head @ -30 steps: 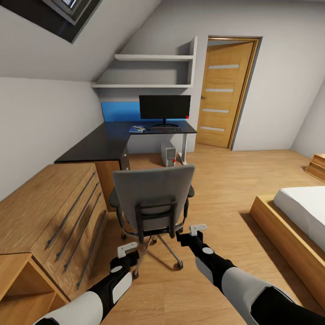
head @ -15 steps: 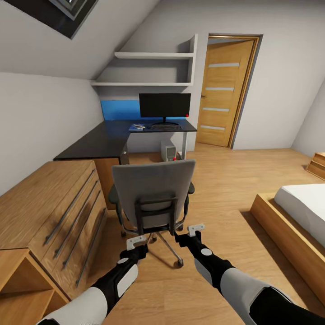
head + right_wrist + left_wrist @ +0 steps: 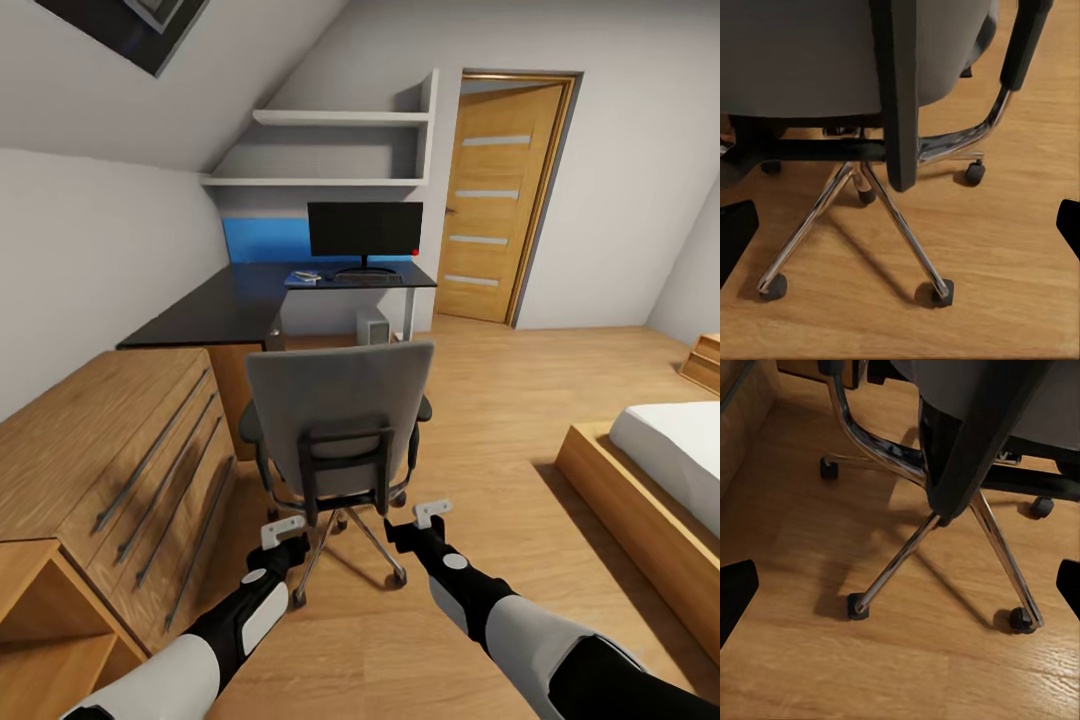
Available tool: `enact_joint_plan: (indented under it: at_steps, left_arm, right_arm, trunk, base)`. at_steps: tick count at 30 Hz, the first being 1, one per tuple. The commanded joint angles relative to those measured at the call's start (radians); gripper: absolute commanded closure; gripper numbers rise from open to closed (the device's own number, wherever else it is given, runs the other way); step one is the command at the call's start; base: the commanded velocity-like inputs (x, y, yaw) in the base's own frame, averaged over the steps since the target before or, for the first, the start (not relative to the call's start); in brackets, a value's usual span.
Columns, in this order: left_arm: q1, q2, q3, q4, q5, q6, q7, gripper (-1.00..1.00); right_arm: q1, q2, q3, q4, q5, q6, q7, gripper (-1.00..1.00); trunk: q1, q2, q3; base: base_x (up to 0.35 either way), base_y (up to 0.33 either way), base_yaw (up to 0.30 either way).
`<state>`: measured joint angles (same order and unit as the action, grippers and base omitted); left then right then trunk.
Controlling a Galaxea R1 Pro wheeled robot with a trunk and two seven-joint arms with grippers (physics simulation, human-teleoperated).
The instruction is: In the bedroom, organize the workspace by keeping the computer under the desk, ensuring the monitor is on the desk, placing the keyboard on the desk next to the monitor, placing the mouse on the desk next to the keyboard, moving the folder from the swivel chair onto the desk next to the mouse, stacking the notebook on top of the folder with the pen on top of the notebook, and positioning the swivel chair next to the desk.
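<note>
Swivel chair [image 3: 338, 430] stands upright on floor short of desk [image 3: 262, 305], backrest toward robot, seat facing desk. Monitor [image 3: 364, 232] and keyboard [image 3: 366, 280] on desk, computer [image 3: 373, 327] beneath. Left gripper [image 3: 281, 529] and right gripper [image 3: 431, 514] near chair base, jaws apart, empty.

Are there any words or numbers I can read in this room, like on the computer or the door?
No readable text anywhere.
Monitor: screen dark, only a red dot at its corner.
Computer under the desk: too small to tell.
Door: only pale stripes, no sign.
Chair: plain grey back, no label.
</note>
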<state>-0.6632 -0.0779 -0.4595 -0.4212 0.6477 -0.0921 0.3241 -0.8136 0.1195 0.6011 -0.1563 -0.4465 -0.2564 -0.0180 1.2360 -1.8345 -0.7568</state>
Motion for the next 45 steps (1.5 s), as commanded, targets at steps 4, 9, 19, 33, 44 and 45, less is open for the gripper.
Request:
enact_joint_plan:
  at_steps: [4,9,19,33,44,45]
  left_arm:
    - [-0.001,-0.003,-0.010,-0.041,0.009,0.004,0.008,-1.00]
    - [-0.001,-0.005,-0.011,-0.169,0.014,0.018,0.007,-1.00]
    - [-0.001,-0.009,-0.012,-0.057,0.012,0.015,-0.002,-1.00]
    - [-0.001,-0.005,-0.007,-0.053,0.009,0.009,0.003,-1.00]
    - [-0.001,-0.004,-0.007,-0.053,0.008,0.009,0.003,-1.00]
    - [-0.001,-0.004,-0.007,-0.053,0.008,0.009,0.003,-1.00]
  right_arm:
    - [-0.001,0.007,0.009,0.002,-0.008,0.039,-0.003,-1.00]
    - [-0.001,0.011,0.009,0.001,-0.008,0.074,-0.004,-1.00]
    - [-0.001,0.011,0.009,-0.001,-0.008,0.070,-0.007,-1.00]
    - [-0.001,0.011,0.006,0.000,-0.008,0.021,-0.008,-1.00]
    - [-0.001,0.011,0.006,0.000,-0.008,0.019,-0.008,-1.00]
    - [-0.001,0.011,0.006,0.000,-0.008,0.019,-0.008,-1.00]
  trunk:
    - [0.015,-0.029,-0.014]
    - [0.034,-0.064,-0.029]
    - [0.073,-0.134,-0.061]
    - [0.115,-0.211,-0.095]
    - [0.142,-0.260,-0.117]
    - [0.146,-0.267,-0.120]
  base:
    - [0.000,0.000,0.000]
    - [0.000,0.000,0.000]
    - [0.000,0.000,0.000]
    - [0.000,0.000,0.000]
    - [0.000,0.000,0.000]
    - [0.000,0.000,0.000]
